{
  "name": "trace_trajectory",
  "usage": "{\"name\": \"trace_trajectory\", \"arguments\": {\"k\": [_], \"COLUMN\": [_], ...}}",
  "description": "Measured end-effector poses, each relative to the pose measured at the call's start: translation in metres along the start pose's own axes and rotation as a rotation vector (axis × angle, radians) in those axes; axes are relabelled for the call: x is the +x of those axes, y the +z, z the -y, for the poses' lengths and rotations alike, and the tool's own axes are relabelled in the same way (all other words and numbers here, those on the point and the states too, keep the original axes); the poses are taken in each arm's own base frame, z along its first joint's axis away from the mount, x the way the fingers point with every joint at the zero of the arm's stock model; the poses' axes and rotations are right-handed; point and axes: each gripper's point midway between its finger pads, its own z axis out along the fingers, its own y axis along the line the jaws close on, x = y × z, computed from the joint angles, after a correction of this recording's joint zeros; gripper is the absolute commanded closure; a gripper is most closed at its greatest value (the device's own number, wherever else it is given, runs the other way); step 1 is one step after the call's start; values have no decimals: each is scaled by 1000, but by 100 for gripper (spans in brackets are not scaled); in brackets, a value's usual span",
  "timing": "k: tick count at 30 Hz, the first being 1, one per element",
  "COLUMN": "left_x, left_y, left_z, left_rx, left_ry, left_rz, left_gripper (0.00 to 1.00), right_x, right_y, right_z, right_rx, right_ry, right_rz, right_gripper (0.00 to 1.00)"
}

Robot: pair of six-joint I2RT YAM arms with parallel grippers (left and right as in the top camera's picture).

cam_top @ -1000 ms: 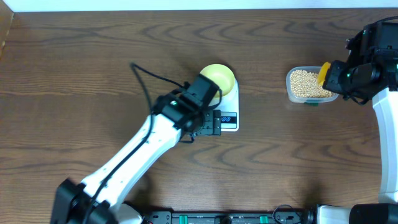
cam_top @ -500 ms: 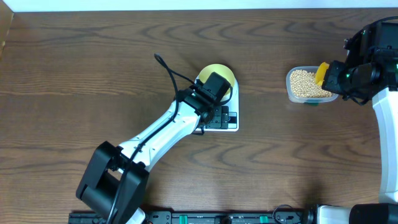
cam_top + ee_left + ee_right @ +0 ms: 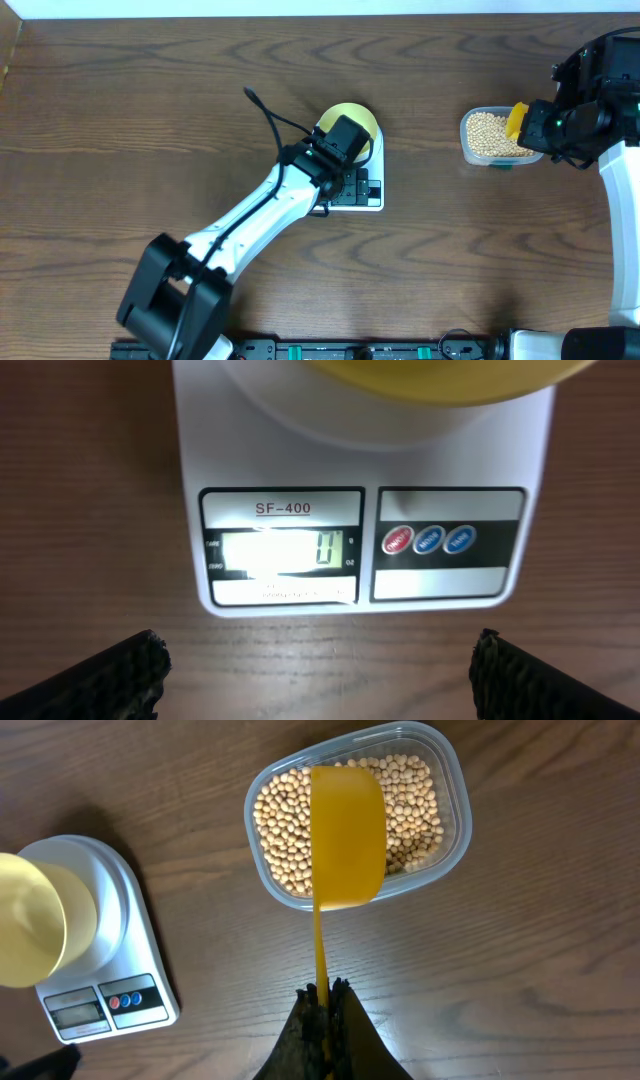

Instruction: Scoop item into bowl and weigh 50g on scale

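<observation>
Overhead and wrist views of a two-arm weighing set-up on a dark wood-grain desk (image 3: 150, 100). The left end effector (image 3: 322, 678) is released, its two dark fingertips (image 3: 110, 672) spread wide at the lower corners of its wrist view and grasping nothing; it hovers over the front of the scale (image 3: 200, 420). The white scale stands near the middle of the desk, with its lit display (image 3: 280, 548) reading 0, the label SF-400 above it, and three round buttons (image 3: 428, 541) to the right of the display. The pale yellow bowl (image 3: 350, 118) rests on the scale's round platform. The right end effector (image 3: 322, 1010) is clenched on the thin handle of a yellow scoop (image 3: 347, 835), whose cup lies over a clear plastic tub (image 3: 445, 780). The tub stands on the desk well apart from the scale, toward the right arm, and contains the beans (image 3: 285, 820). Whether the scoop touches the beans cannot be told.
</observation>
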Motion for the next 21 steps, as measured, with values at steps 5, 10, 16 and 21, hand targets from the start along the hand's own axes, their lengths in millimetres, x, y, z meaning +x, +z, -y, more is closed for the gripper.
{"name": "trace_trajectory", "arguments": {"k": [5, 10, 16, 21], "left_x": [2, 0, 0, -4], "left_y": [-24, -24, 0, 6], "left_z": [-2, 0, 1, -6], "left_rx": [21, 66, 96, 57], "left_ry": [-13, -18, -31, -45], "left_rz": [31, 89, 126, 155], "left_gripper": [2, 2, 2, 2], "right_x": [0, 0, 0, 0], "right_y": [0, 0, 0, 0], "right_z": [0, 0, -1, -1], "right_rx": [0, 0, -4, -5], "right_ry": [-8, -13, -15, -15], "right_rz": [-1, -1, 1, 1], "right_gripper": [99, 99, 99, 99]}}
